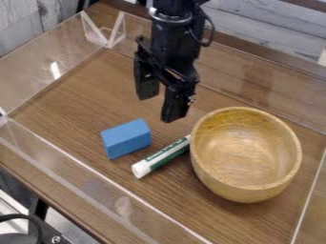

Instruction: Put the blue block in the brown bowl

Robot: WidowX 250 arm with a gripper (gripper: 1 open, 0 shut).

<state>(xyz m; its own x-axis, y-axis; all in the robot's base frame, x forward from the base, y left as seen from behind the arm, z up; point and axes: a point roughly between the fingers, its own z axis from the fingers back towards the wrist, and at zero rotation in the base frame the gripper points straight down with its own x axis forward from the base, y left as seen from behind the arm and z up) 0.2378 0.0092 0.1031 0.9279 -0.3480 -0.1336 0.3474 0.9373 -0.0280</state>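
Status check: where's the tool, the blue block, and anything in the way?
Tool open, above table, empty. Blue block on table, left of brown bowl. Marker pen between them.

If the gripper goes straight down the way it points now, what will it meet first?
Probably the bare wooden table. The open gripper hangs behind the blue block and left of the brown bowl, though depth is unclear from one view.
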